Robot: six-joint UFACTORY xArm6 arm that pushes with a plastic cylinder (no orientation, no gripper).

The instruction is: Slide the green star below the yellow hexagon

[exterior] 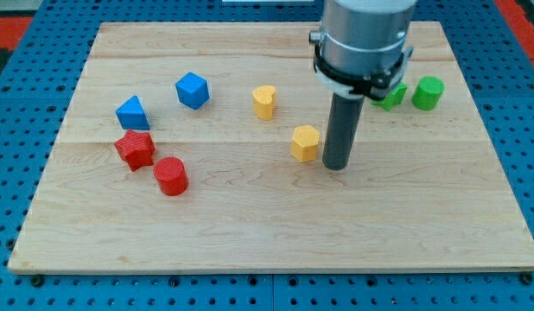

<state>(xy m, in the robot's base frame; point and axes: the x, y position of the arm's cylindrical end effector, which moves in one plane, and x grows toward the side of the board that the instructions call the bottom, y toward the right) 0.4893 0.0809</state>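
The yellow hexagon (305, 142) lies near the middle of the wooden board. The green star (393, 95) is at the view's upper right, partly hidden behind the arm's grey body. My tip (338, 166) rests on the board just right of the yellow hexagon, close to it, and well below and left of the green star.
A green cylinder (428, 92) stands right of the green star. A yellow heart (264, 101) is up and left of the hexagon. A blue cube (192, 90), a blue triangular block (132, 113), a red star (135, 149) and a red cylinder (171, 176) are at the left.
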